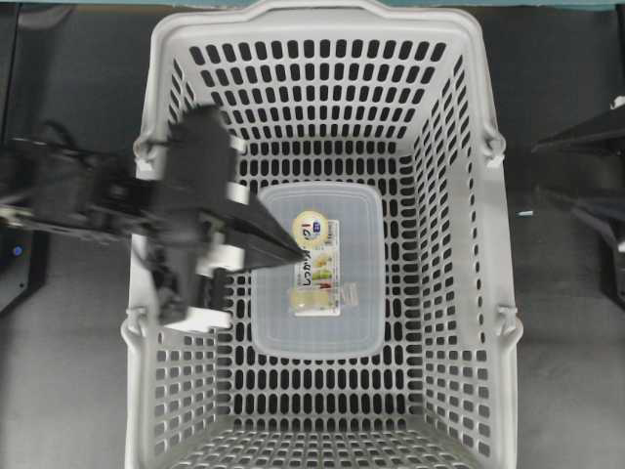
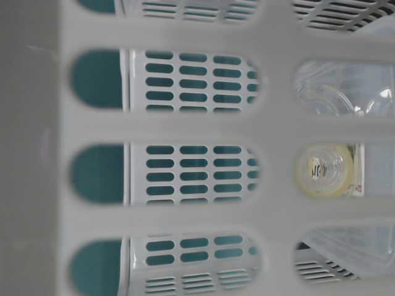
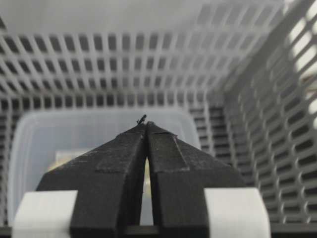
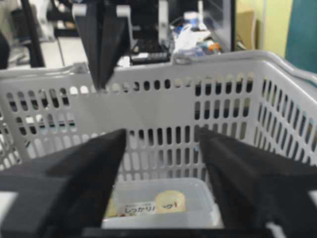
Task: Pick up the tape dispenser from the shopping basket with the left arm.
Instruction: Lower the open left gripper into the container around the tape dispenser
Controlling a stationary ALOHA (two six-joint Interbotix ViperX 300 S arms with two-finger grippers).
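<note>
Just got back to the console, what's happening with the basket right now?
The left hand is inside the shopping basket, its fingers closed together with nothing between them, tips above the tape dispenser. The dispenser lies on top of the plastic container in the basket, not yet gripped. In the right wrist view the left hand's tips sit well above the box. The right hand is open and waits outside the basket, at its right in the overhead view.

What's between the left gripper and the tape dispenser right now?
Nothing. In the right wrist view the shut left gripper hangs above the tape dispenser on top of the plastic container in the shopping basket, with only air between them.
</note>
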